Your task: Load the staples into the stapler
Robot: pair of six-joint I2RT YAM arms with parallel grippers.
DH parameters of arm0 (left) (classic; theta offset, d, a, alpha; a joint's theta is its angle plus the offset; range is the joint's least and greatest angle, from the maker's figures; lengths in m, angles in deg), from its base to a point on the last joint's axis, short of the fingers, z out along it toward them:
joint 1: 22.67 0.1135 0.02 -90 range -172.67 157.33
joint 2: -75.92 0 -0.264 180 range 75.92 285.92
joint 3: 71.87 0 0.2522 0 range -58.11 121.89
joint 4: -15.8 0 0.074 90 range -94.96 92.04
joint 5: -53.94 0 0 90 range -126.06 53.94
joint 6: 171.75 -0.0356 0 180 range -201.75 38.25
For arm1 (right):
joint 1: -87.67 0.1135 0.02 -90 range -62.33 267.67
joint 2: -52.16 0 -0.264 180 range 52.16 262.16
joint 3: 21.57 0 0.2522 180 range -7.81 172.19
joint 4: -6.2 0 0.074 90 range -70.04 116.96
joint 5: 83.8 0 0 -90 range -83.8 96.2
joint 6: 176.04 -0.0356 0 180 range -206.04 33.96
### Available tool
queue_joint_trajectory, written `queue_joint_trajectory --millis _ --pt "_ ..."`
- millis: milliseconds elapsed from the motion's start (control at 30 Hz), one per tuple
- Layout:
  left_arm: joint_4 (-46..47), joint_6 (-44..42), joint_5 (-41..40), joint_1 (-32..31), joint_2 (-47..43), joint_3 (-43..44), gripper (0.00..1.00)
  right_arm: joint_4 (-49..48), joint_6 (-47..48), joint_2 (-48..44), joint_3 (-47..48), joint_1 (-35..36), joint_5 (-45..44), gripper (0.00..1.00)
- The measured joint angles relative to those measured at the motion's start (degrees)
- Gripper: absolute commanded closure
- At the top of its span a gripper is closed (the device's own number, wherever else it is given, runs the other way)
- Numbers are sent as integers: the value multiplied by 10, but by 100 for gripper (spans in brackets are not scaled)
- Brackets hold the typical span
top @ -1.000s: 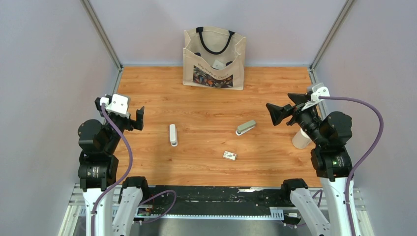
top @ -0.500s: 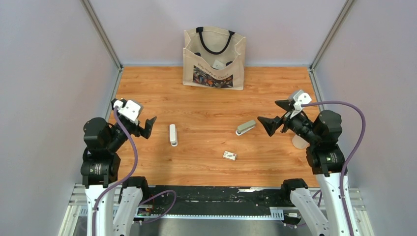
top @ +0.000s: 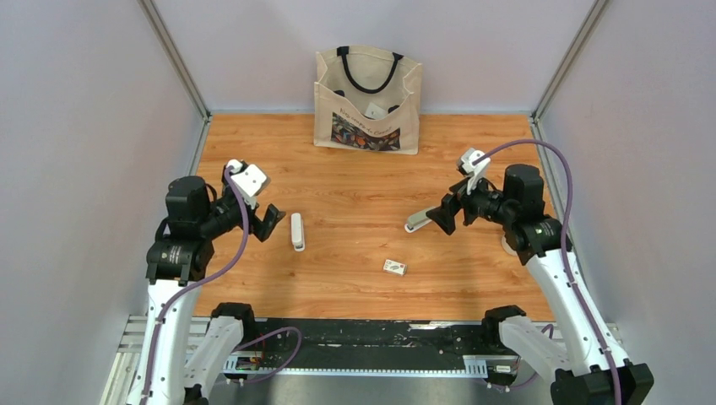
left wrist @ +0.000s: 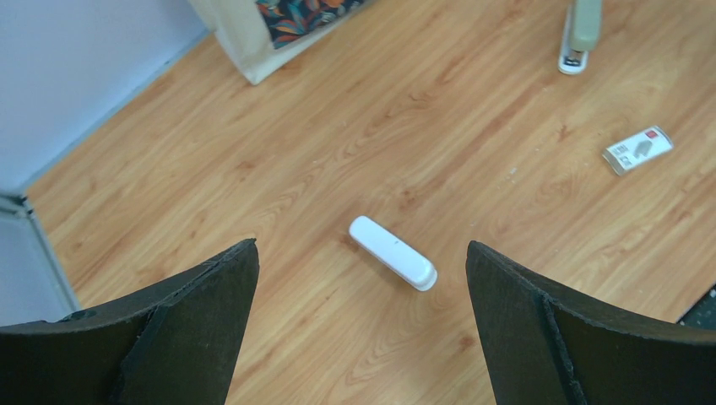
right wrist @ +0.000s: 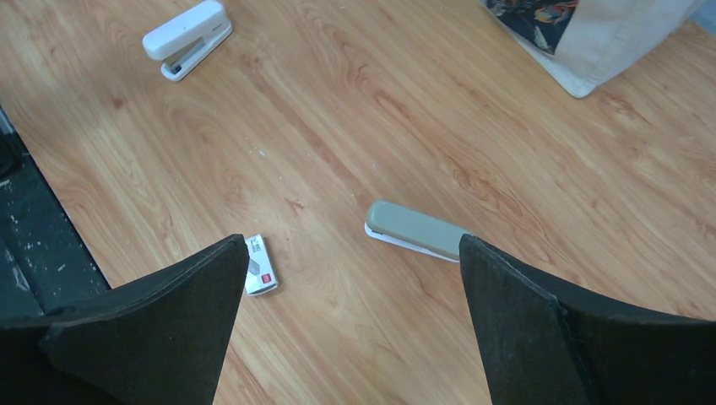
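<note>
A white stapler (top: 296, 230) lies left of centre on the wooden table; it also shows in the left wrist view (left wrist: 393, 252) and the right wrist view (right wrist: 187, 38). A grey-green stapler (top: 421, 218) lies right of centre (right wrist: 418, 230) (left wrist: 579, 34). A small white box with a red mark (top: 393, 267) lies nearer the front (right wrist: 260, 264) (left wrist: 638, 149). No loose strip of staples is in view. My left gripper (top: 268, 221) (left wrist: 359, 246) is open and empty, just left of the white stapler. My right gripper (top: 441, 218) (right wrist: 352, 240) is open and empty, right beside the grey-green stapler.
A beige tote bag (top: 368, 99) stands at the back centre of the table. A white cylinder (top: 510, 245) stands at the right edge, partly hidden behind my right arm. Metal frame posts and grey walls close in both sides.
Both arms have swung inward and down, the left toward the white stapler, the right toward the grey-green stapler. Both grippers stay open. Nothing on the table has moved.
</note>
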Motion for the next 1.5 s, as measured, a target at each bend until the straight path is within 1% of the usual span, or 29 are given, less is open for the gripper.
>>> queue_joint_trajectory --millis 200,367,533,700,833,1000,1300,1433,1500 --pt "-1 -5 -1 -56 21 -1 0 14 55 24 -5 78 -42 0" --pt "10 4 23 -75 60 -1 0 28 96 43 -24 123 -74 0" --pt "30 36 53 -87 121 0 0 33 115 61 -32 135 -90 0" --pt "47 72 69 -122 175 17 0 31 130 61 -47 144 -92 0" --pt "84 126 97 -133 226 32 0 25 140 64 -58 151 -92 0" --pt "128 191 122 -143 295 35 0 20 149 89 -61 157 -94 0" --pt "209 271 166 -202 425 38 0 16 170 116 -82 171 -81 7" --pt "242 302 190 -214 495 39 0 17 176 126 -82 172 -67 8" --pt "257 320 199 -215 522 39 0 17 178 129 -83 174 -61 11"
